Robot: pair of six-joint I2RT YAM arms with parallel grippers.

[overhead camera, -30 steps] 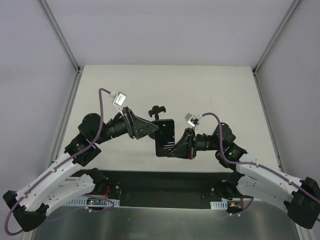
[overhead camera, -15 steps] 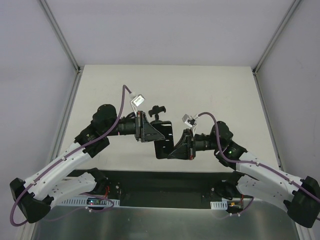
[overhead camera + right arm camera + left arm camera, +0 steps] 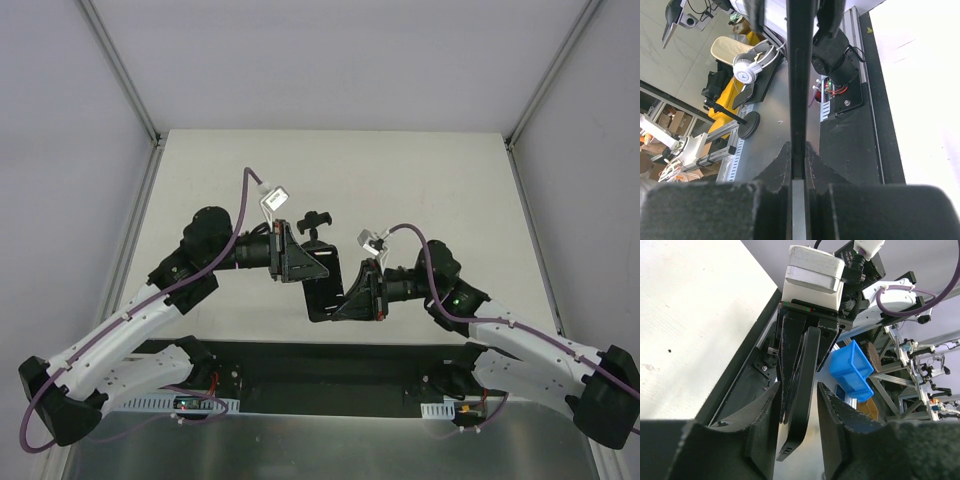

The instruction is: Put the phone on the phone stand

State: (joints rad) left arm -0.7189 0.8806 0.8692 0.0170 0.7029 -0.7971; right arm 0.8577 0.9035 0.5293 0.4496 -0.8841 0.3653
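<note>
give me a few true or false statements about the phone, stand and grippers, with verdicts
1. The phone sits on the stand. False: it is held in the right gripper, on the near side of the stand.
2. The right gripper is shut on the phone. True.
3. The left gripper grips the stand. False: it is open, with one finger on each side of the phone.
4. The stand is farther from the arm bases than the phone. True.
</note>
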